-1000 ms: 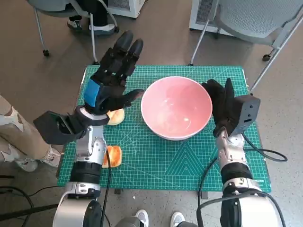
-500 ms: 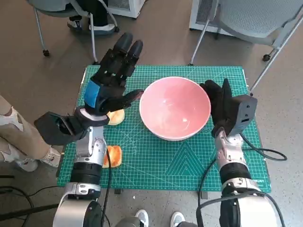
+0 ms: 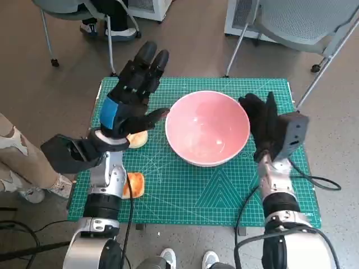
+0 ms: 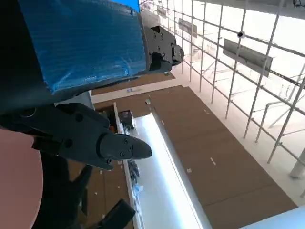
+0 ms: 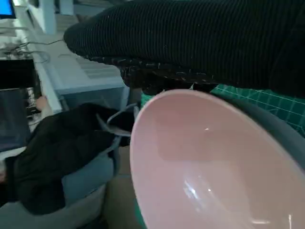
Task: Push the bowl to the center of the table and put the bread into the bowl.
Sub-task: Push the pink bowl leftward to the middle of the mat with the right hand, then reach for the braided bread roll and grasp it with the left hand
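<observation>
Head view: over the last second the pink bowl [image 3: 207, 128] has slid slightly to the left on the green cutting mat [image 3: 185, 193] and now sits near the middle of the table; the right robot hand [image 3: 263, 124], fingers spread flat, is pressed against its right rim. The push looks nearly finished. The left robot hand [image 3: 130, 95] hovers raised, fingers apart and empty, above 1 bread piece [image 3: 138, 138]; a 2nd bread piece [image 3: 133, 184] lies near the mat's front left edge.

Left wrist view: the left robot hand [image 4: 81, 95] holds nothing.

Right wrist view: the glove [image 5: 200, 45] meets the bowl [image 5: 205, 167] rim.
</observation>
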`<action>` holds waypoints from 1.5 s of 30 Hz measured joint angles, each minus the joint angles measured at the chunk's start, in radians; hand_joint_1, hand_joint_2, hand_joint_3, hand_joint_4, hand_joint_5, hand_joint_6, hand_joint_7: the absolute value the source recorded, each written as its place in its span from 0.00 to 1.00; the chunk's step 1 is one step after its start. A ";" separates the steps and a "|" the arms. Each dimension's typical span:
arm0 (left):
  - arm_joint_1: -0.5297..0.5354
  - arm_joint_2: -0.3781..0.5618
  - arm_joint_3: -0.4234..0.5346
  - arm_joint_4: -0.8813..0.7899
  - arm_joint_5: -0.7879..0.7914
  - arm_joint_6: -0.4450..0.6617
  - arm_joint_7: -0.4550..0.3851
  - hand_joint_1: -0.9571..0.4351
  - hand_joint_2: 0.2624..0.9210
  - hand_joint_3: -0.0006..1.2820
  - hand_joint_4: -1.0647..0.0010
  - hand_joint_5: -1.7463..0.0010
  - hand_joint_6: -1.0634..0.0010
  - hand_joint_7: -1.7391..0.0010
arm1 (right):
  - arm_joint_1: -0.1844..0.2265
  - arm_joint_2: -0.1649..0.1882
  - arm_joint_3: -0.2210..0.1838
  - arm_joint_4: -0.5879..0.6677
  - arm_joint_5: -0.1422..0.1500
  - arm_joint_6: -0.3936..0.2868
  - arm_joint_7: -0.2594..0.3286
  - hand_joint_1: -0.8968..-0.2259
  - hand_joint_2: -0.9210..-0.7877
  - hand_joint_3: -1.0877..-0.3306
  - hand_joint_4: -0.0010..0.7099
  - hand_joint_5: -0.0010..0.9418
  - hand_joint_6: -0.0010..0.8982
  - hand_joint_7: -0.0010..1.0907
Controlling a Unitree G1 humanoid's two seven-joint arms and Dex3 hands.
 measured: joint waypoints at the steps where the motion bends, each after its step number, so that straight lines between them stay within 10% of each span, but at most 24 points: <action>1: 0.002 0.000 0.000 -0.001 -0.001 0.000 -0.001 0.56 1.00 0.19 0.93 0.99 0.80 0.99 | 0.003 -0.005 -0.003 -0.006 0.001 -0.012 0.009 0.36 0.00 0.41 0.37 0.00 0.32 0.09; 12: 0.034 0.001 0.002 -0.048 -0.018 0.006 0.006 0.56 1.00 0.19 0.93 1.00 0.80 0.99 | 0.059 -0.054 -0.018 -0.142 0.048 -0.260 0.134 0.41 0.00 0.34 0.34 0.00 0.30 0.09; 20: 0.050 0.000 -0.002 -0.097 -0.018 0.020 0.024 0.56 1.00 0.19 0.93 1.00 0.80 0.99 | 0.127 -0.038 -0.018 -0.347 0.154 -0.378 0.259 0.38 0.00 0.41 0.30 0.00 0.31 0.10; 29: 0.069 -0.004 -0.014 -0.129 -0.010 0.021 0.053 0.54 1.00 0.19 0.93 1.00 0.80 0.99 | 0.216 0.016 0.046 -0.621 0.242 -0.399 0.345 0.38 0.00 0.43 0.31 0.00 0.32 0.11; 45: 0.073 0.000 -0.031 -0.138 0.023 0.017 0.071 0.54 1.00 0.19 0.93 1.00 0.81 0.99 | 0.246 0.034 0.103 -0.736 0.272 -0.370 0.385 0.39 0.00 0.45 0.30 0.00 0.30 0.13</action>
